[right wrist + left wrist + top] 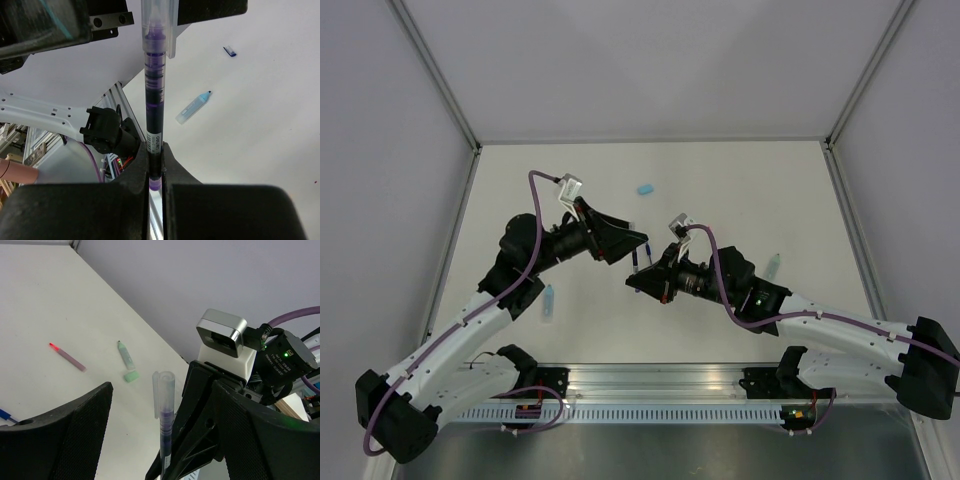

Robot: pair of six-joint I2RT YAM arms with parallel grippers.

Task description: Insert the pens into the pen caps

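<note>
Above the table (720,180), the left gripper (638,240) gapes wide, facing the right gripper (155,155), clamped on a pen (153,100).

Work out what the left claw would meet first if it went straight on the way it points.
Probably the capped purple pen, standing inside the open left claw. Just behind it is the right claw, shut on that pen; the gap between them is unclear.

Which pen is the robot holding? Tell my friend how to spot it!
Look over the middle of the white table for the right gripper. Pinched in it and sticking out is the purple pen. It is the only pen off the table, and it has a clear cap on its tip.
</note>
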